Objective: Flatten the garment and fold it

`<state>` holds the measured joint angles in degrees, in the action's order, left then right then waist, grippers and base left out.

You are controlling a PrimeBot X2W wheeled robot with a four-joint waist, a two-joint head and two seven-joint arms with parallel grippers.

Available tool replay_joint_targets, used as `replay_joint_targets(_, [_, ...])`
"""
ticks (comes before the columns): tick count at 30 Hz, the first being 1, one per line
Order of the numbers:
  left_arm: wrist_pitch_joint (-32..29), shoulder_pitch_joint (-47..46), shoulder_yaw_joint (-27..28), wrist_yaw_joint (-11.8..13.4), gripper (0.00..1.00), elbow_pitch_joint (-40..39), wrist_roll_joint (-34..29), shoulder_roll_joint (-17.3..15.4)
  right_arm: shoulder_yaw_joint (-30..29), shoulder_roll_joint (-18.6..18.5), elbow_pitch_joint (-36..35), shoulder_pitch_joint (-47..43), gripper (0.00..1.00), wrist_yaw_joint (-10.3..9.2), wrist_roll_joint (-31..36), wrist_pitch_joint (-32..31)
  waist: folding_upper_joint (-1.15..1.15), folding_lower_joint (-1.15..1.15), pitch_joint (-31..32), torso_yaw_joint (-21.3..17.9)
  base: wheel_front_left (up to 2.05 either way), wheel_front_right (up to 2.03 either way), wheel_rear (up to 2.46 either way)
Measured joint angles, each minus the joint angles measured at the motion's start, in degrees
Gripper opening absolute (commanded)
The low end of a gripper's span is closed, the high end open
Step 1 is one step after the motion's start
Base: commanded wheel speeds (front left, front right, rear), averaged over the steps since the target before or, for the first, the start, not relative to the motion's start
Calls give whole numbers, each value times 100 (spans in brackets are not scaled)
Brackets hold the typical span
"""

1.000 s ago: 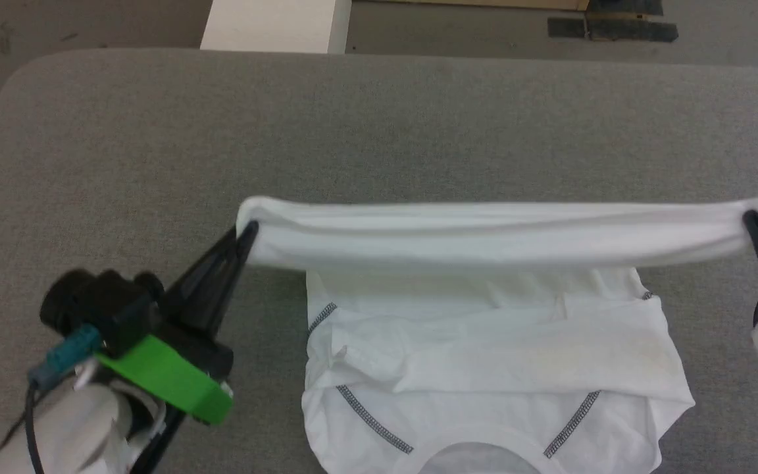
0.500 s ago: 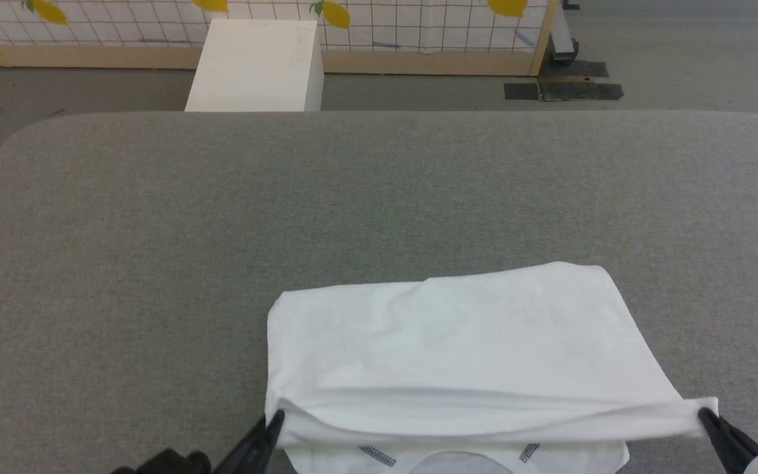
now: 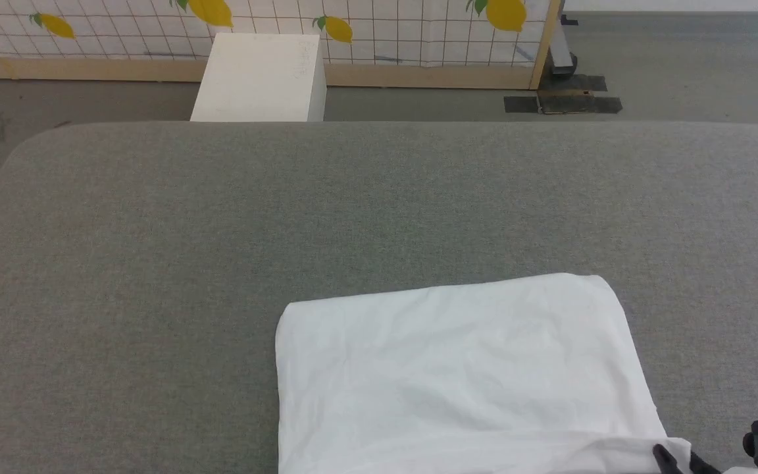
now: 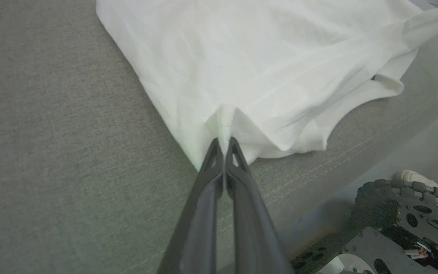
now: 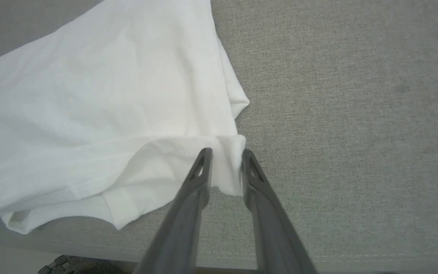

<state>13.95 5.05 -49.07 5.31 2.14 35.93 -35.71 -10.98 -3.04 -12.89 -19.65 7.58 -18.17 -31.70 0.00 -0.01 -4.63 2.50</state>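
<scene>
The garment (image 3: pixel 458 375) lies folded over on itself on the grey padded table (image 3: pixel 287 197), near its front edge, showing a plain white face. In the left wrist view my left gripper (image 4: pixel 224 142) is shut on a pinch of the garment's (image 4: pixel 264 57) near corner. My right gripper (image 5: pixel 226 154) stands open, with the garment's (image 5: pixel 89 114) other near corner loose between its fingers. The right gripper (image 3: pixel 665 454) shows its dark tip at the head view's lower right. The zigzag stitching is hidden.
A rigid white box (image 3: pixel 257 79) stands on the floor beyond the table's far edge, in front of a wire fence (image 3: pixel 385 33) with yellow lemons. My wheeled base (image 4: pixel 405 213) and a person's shoes (image 4: pixel 409 177) lie past the table's front edge.
The head camera has tilted up. Both grippers carried the garment's far edge toward the front, covering the collar and stitching. The left gripper has dropped below the head view.
</scene>
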Motion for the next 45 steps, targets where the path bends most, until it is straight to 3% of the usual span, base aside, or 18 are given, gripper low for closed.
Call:
replay_joint_targets(3, [31,-12,137,23,100,18,75,86,-9,-1,-55,13,100,0,-23,4,0,0,31,44,0,0,0])
replay_joint_targets(6, [53,50,633,125,100,-208,326,205,-89,0,-337,51,100,0,-126,-10,0,0,61,79,0,0,0])
replay_joint_targets(10, [76,348,2193,392,100,-993,479,733,-348,-2,-832,217,100,-1,-216,-89,0,0,65,130,0,0,0])
replay_joint_targets(14, [83,593,3502,710,100,-1662,-347,1245,-419,-69,-971,541,100,0,-48,-259,0,0,2,149,0,0,0])
replay_joint_targets(17, [85,619,4065,783,100,-2029,-923,1673,-364,-188,-848,770,100,-1,153,-437,0,0,-74,173,0,0,0])
replay_joint_targets(20, [83,673,4250,714,100,-2186,-1316,1935,-222,-267,-593,920,100,0,313,-635,0,0,-161,215,0,0,0])
replay_joint_targets(25, [83,705,4277,387,100,-2153,-1634,2146,-96,-443,-130,1124,100,0,445,-737,0,0,-333,326,0,0,0])
replay_joint_targets(39, [83,630,4324,-282,100,-1782,-1934,2371,211,-850,1199,1561,100,0,449,-670,0,0,-757,753,0,0,0])
replay_joint_targets(40, [83,630,4343,-307,100,-1763,-1937,2381,210,-857,1257,1601,97,0,396,-668,0,0,-769,771,0,0,0])
replay_joint_targets(41, [83,630,4361,-332,100,-1753,-1951,2394,218,-860,1298,1629,42,-1,357,-669,0,0,-777,782,0,0,0])
replay_joint_targets(42, [83,630,4385,-352,100,-1741,-1959,2410,211,-859,1333,1663,5,0,309,-669,0,0,-779,786,0,0,0])
replay_joint_targets(43, [83,630,4406,-367,100,-1731,-1969,2431,185,-849,1377,1702,0,0,249,-669,0,0,-774,783,0,0,0])
replay_joint_targets(45, [83,630,4431,-410,100,-1714,-1973,2462,163,-840,1446,1769,0,1,197,-661,0,0,-749,766,0,0,0])
